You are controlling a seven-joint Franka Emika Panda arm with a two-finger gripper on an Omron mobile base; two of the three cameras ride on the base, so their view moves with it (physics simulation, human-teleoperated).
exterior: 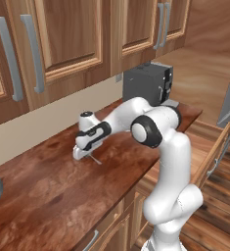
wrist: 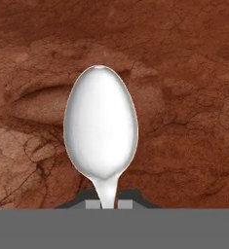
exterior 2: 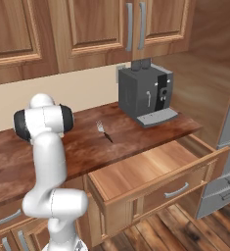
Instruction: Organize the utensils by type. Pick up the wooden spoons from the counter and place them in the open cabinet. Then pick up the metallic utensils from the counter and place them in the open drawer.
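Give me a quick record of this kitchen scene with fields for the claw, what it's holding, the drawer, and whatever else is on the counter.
claw: shut on the metal spoon's handle, low over the counter
metal spoon: shiny grey, bowl pointing away from the claw, at or just above the counter
open drawer: pulled out below the counter, wooden bottom bare where visible
coffee machine: dark grey, on the counter against the wall
fork: small, lying on the counter left of the coffee machine
upper cabinets: the doors in view are closed
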